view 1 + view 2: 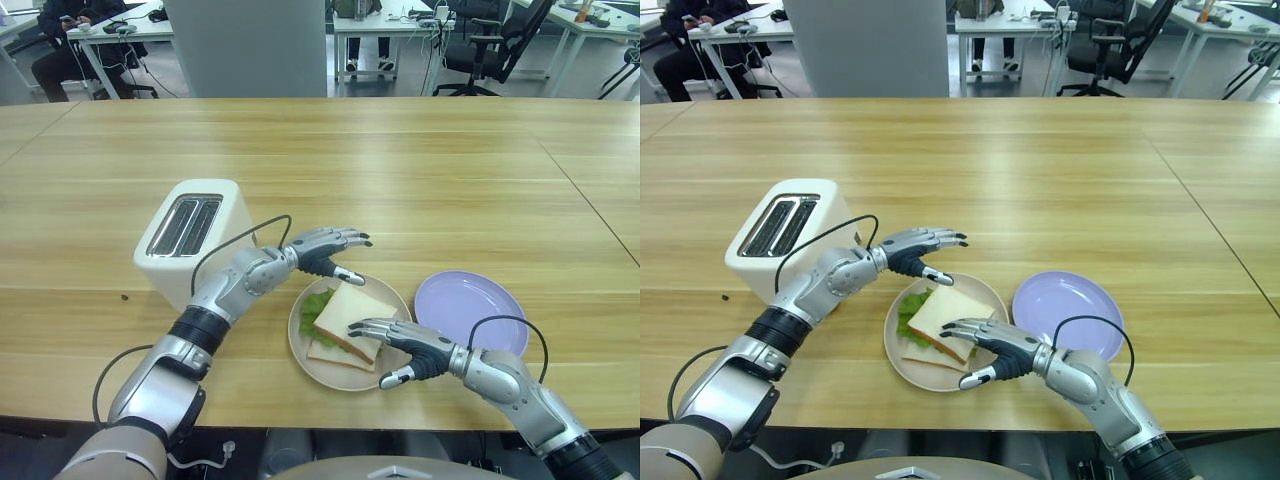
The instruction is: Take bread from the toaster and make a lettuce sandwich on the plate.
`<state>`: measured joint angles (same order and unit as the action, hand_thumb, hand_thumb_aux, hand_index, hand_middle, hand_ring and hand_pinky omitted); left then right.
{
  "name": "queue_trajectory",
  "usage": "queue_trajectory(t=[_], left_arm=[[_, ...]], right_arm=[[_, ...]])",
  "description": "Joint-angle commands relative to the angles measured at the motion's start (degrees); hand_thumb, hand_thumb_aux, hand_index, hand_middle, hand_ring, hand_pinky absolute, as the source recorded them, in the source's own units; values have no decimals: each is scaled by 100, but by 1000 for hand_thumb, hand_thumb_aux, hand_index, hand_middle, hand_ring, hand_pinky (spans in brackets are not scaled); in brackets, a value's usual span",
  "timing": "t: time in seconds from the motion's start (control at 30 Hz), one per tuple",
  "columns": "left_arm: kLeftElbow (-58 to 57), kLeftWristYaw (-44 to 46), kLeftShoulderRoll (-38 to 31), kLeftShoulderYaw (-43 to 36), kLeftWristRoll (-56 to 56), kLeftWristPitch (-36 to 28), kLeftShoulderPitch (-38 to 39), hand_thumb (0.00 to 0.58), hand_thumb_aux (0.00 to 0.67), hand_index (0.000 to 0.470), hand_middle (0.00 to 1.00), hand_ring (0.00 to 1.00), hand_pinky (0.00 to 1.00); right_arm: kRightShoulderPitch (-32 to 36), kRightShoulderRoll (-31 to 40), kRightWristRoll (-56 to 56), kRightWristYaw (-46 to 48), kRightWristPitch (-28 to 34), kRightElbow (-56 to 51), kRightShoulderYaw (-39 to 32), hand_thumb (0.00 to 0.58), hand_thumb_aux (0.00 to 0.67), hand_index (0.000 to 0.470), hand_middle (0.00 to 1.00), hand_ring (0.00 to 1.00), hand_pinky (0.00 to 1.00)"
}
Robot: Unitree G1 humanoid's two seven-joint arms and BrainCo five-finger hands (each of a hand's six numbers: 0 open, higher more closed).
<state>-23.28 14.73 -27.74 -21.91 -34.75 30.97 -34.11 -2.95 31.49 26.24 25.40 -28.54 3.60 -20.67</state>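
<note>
A white two-slot toaster (190,240) is standing left of a beige round plate (297,345), which is sitting close to the near edge of the wooden table (400,170). The plate is carrying the sandwich: a top bread slice (347,312) over green lettuce (318,303). A lavender round plate (470,300) is lying just beside it, on the right.

The left hand (325,250) is hovering over the plate's far rim, fingers extended and holding nothing. The right hand (405,345) is spreading flat, with nothing in it, over the slice's near right corner.

Bare wood is stretching wide beyond. The left eye view is giving more table left of the toaster, and the right eye view more past the lavender plate.
</note>
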Motion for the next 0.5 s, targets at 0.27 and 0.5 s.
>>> queue_trajectory(t=[0.27, 0.5], left_arm=[[2353, -213, -304, 1429, 956, -607, 979, 0, 0, 0, 0, 0, 0], [3401, -33, -300, 2051, 1626, -1171, 1734, 0, 0, 0, 0, 0, 0]], right_arm=[[213, -157, 350, 105, 11, -112, -431, 0, 0, 0, 0, 0, 0], [304, -206, 779, 29, -135, -112, -748, 0, 0, 0, 0, 0, 0]])
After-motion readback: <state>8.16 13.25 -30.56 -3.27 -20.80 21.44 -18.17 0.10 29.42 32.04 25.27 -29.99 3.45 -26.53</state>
